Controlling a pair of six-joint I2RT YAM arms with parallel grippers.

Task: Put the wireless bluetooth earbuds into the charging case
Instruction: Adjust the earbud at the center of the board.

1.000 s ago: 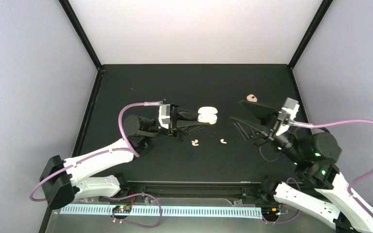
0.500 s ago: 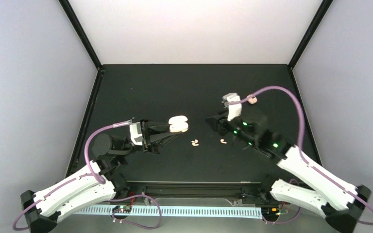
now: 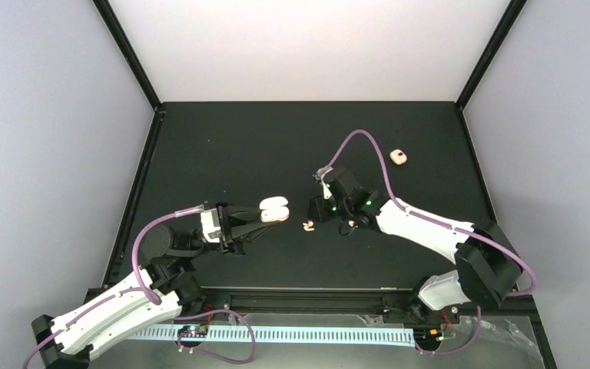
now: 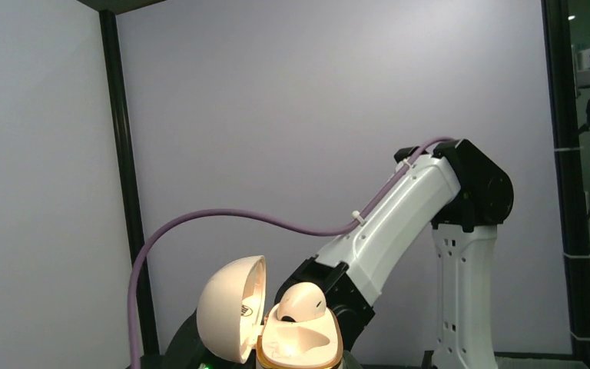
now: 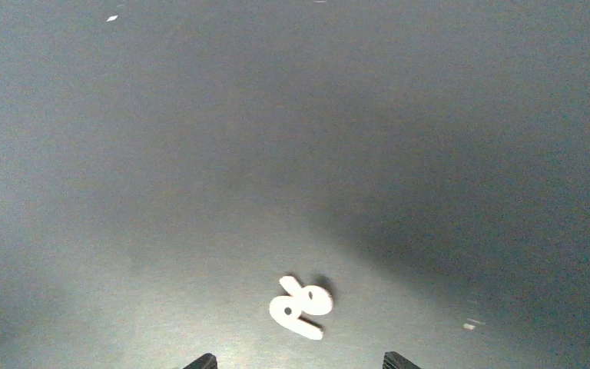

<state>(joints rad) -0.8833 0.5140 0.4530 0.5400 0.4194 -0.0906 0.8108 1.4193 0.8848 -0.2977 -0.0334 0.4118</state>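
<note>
Reaching for the next earbud, case held ready.
Right gripper [image 5: 298, 361], jaws apart, hovers over loose earbud [image 5: 299, 306], which lies at 3 o'clock of charging case [image 3: 274, 209]. Left gripper [image 3: 263, 214] clamps the case open, with seated bud [image 4: 301, 301] inside. Next: descend, pinch precisely.

Two pale earbuds lie on the dark table [image 5: 200, 154], just ahead of the spread end effector [image 5: 299, 364].
</note>
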